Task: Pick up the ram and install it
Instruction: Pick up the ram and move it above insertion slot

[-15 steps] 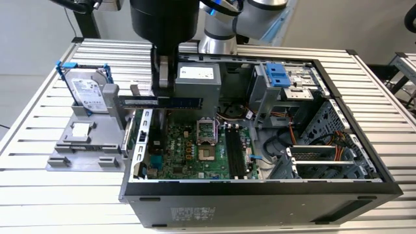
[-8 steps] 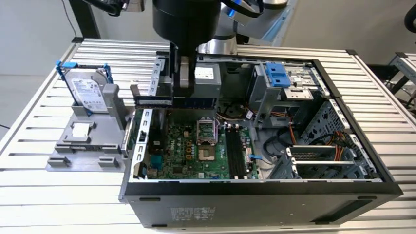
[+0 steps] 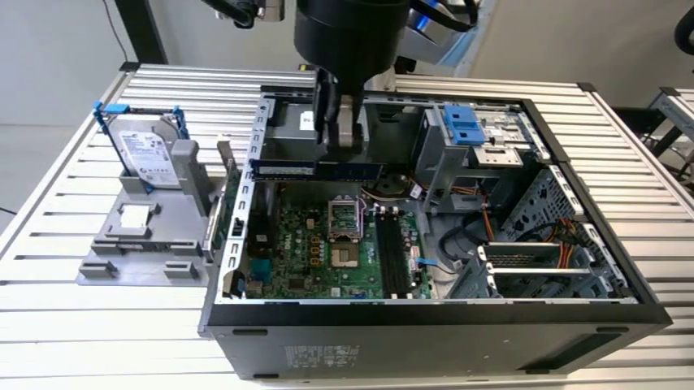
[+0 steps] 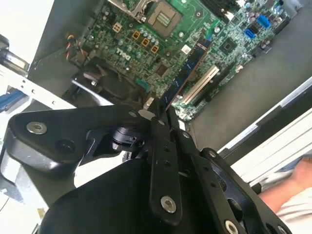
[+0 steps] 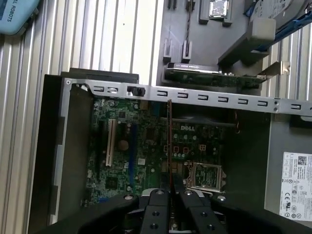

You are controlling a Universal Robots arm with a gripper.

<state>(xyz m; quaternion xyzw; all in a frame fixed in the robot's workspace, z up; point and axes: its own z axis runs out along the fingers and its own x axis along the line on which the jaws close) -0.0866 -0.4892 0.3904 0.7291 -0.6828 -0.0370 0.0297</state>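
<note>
Ribbed metal table with an open computer case lying on it. Hangs over the motherboard, gripper clenched on the ram, stick level, on edge.

Bright, even room light — the ribbed tabletop glares almost white, the computer case holds soft shadow inside, and the hand shows near-black.

a ribbed silver table of long metal slats carries everything. an open black computer case lies on its side on it, and just beside that, toward the exterior view's left, sits a grey plastic stand.
</note>
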